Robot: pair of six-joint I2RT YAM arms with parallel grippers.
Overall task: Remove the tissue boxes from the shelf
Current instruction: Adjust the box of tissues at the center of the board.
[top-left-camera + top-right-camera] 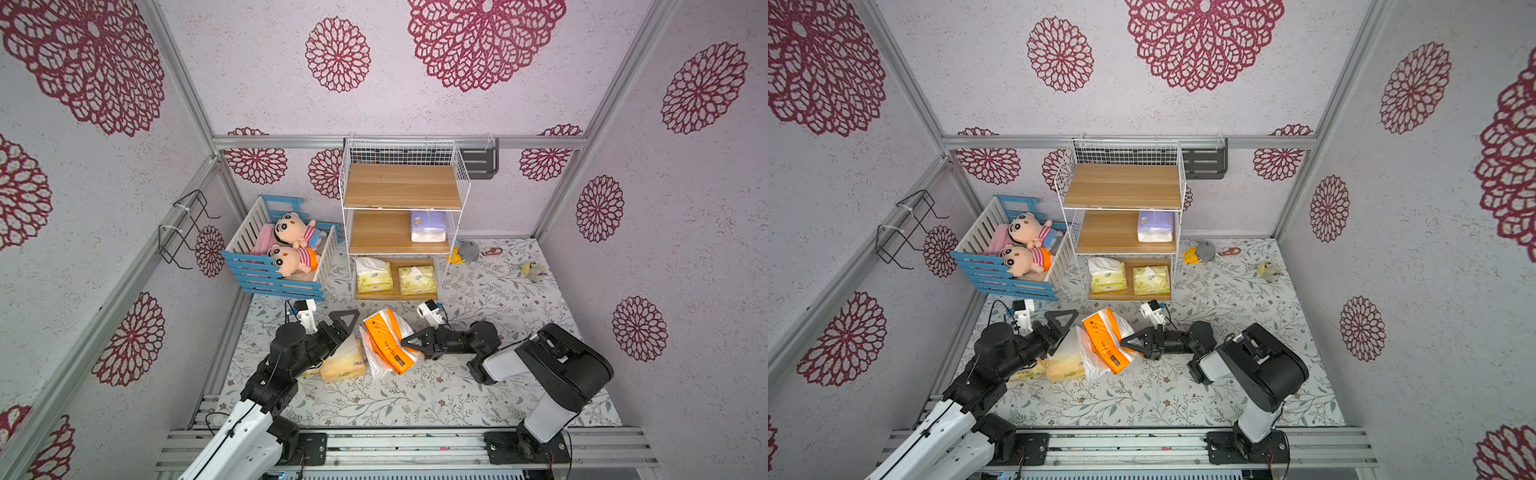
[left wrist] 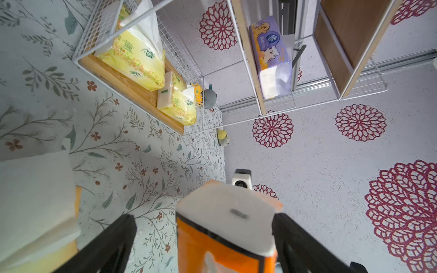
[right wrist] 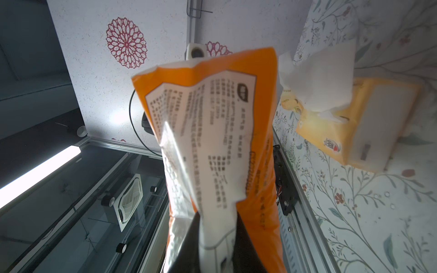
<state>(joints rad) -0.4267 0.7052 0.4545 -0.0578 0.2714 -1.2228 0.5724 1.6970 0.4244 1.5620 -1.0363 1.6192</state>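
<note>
Right gripper [image 1: 409, 341] nearly closed, pinching the orange pack [image 1: 388, 340] by its wrapper, in front of the shelf [image 1: 403, 187]. Left gripper [image 1: 340, 328] wide open, empty, beside it. The pack looks light and soft with slippery film, so you'd better grip its body.

left claw [image 2: 203, 219] wide, right claw [image 3: 216, 224] clamped

Both top views high, facing shelf [image 1: 403, 185] — wrist cams close-up.

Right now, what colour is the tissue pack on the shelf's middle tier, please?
That tissue pack is lavender, clearest in left wrist view.
</note>
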